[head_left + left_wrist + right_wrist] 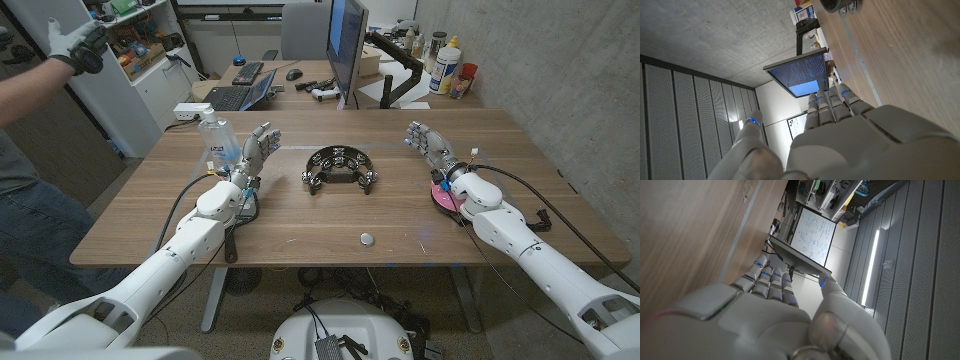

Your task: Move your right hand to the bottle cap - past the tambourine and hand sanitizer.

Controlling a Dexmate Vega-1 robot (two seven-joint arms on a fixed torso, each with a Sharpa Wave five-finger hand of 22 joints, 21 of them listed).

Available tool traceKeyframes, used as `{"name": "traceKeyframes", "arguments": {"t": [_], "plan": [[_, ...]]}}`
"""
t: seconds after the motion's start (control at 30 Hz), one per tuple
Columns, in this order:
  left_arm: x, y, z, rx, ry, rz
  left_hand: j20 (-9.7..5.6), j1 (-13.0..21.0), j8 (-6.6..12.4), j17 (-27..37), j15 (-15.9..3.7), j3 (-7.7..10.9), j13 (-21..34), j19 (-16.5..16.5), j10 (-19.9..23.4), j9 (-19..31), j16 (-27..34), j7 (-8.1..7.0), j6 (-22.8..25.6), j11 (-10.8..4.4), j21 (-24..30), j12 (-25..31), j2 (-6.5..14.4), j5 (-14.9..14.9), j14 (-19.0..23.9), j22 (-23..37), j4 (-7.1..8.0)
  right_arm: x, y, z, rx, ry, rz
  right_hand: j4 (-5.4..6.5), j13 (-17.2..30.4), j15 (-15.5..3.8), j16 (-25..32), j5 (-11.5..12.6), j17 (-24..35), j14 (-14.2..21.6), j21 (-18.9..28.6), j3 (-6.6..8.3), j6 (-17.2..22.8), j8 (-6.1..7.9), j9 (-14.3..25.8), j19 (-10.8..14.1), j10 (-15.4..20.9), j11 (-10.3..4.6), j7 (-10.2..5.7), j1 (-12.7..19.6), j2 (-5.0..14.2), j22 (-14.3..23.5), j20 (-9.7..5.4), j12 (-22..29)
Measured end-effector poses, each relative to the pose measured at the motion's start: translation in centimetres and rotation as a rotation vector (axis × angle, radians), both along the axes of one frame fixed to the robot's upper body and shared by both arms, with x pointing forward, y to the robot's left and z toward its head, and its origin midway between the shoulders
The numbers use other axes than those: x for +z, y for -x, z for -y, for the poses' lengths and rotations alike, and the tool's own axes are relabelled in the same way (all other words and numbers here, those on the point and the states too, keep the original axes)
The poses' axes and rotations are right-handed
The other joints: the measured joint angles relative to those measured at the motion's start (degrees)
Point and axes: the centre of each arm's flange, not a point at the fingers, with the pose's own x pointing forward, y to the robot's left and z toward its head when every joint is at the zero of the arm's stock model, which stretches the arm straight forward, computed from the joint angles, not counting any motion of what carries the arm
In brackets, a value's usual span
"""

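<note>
Wooden table (330, 215), head view, contents as follows.

Bottle cap (367, 238): one, small, silver-grey and round, lying flat near the table's near edge, at about 6 o'clock from the table's centre. It lies well apart from both hands, at roughly 8 o'clock from the right hand and 4 o'clock from the left hand. No finger touches it.

Right hand (429, 145): raised over the right half of the table, fingers spread and extended toward 11 o'clock, holding nothing. In the right wrist view the fingers (771, 278) lie side by side, straight, with the thumb standing apart.

Left hand (256, 152): raised over the left half of the table, fingers apart and slightly curled, holding nothing. In the left wrist view the fingers (832, 102) reach out straight with the thumb held apart.

Tambourine (340, 169): one, black, crescent-shaped with silver jingles, at centre, at about 12 o'clock from the cap.

Hand sanitizer (218, 138): one clear bottle with pump top, upright at the table's left, just beside the left hand at its 9 o'clock. Label text too small to read.

Pink disc (442, 196): one, partly hidden under the right wrist.

Monitor (347, 45): one, on the desk beyond the table; screen writing illegible.

Person (40, 120): one, at the picture's left edge, arm raised, hand gloved.
</note>
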Motion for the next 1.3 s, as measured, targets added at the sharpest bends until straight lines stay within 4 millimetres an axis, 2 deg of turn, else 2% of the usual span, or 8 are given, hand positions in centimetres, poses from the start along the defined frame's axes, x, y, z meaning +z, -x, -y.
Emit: {"name": "traceKeyframes", "arguments": {"t": [0.13, 0.27, 0.57, 1.3], "plan": [[0.0, -0.1, 0.0, 0.002, -0.005, -0.001, 0.0, 0.0, 0.0, 0.0, 0.0, 0.0, 0.0, 0.0, 0.0, 0.0, 0.0, 0.0, 0.0, 0.0, -0.22, 0.0, 0.0, 0.29, 0.0, 0.0, 0.0, 0.4, 0.4, 0.2, -0.009, 0.017, 0.008, 0.0, 0.0, -0.1, 0.23, 0.0, 0.0, 0.72, 0.0, 0.0, -0.8, -0.29, 0.0, 0.66, 0.2, -0.2, 0.47, 0.0, 0.0, 0.0, -0.15, 0.0], [-0.1, -0.1, 0.0, 0.004, -0.01, -0.002, 0.0, 0.0, 0.0, 0.0, 0.0, 0.0, 0.0, 0.0, 0.0, 0.0, 0.0, 0.0, 0.0, 0.0, -0.22, 0.0, 0.0, 0.29, 0.0, 0.0, 0.0, 0.6, 0.6, 0.3, -0.013, 0.031, 0.012, 0.0, 0.0, -0.33, 0.23, 0.0, 0.0, 0.95, 0.0, 0.0, -0.83, -0.3, 0.0, 1.08, 0.31, -0.31, 0.41, 0.0, 0.0, 0.0, 0.27, 0.0], [-0.1, -0.2, -0.1, 0.012, -0.022, -0.001, -0.32, 0.0, 0.0, 0.0, 0.0, -0.45, 0.01, 0.32, 0.0, 0.0, 0.0, 0.01, 0.63, 0.0, -0.45, 0.0, 0.0, 0.45, 0.0, 0.0, 0.0, 1.0, 1.3, 0.7, -0.025, 0.067, 0.022, -0.24, 0.01, -0.41, 0.23, 0.45, 0.0, 1.64, -0.23, -0.24, -0.83, -0.29, -0.01, 1.61, 0.96, -0.48, 0.41, 0.0, 0.0, 0.0, 0.17, 0.44], [0.0, 0.2, 0.2, 0.024, -0.045, 0.004, -0.32, 0.0, 0.0, -0.01, 0.0, -1.11, 0.01, 0.32, -0.21, 0.0, 0.0, 0.01, 0.62, 0.21, -1.06, 0.0, 0.0, 0.72, 0.0, -0.01, -0.17, 1.5, 3.0, 2.5, -0.062, 0.119, 0.037, -0.72, 0.01, -0.4, 0.23, 1.0, -0.01, 2.87, -0.66, -0.24, 0.12, 0.0, -0.01, 2.51, 1.94, -0.72, -0.52, 0.0, 0.0, -0.01, -0.15, 0.44]]}}
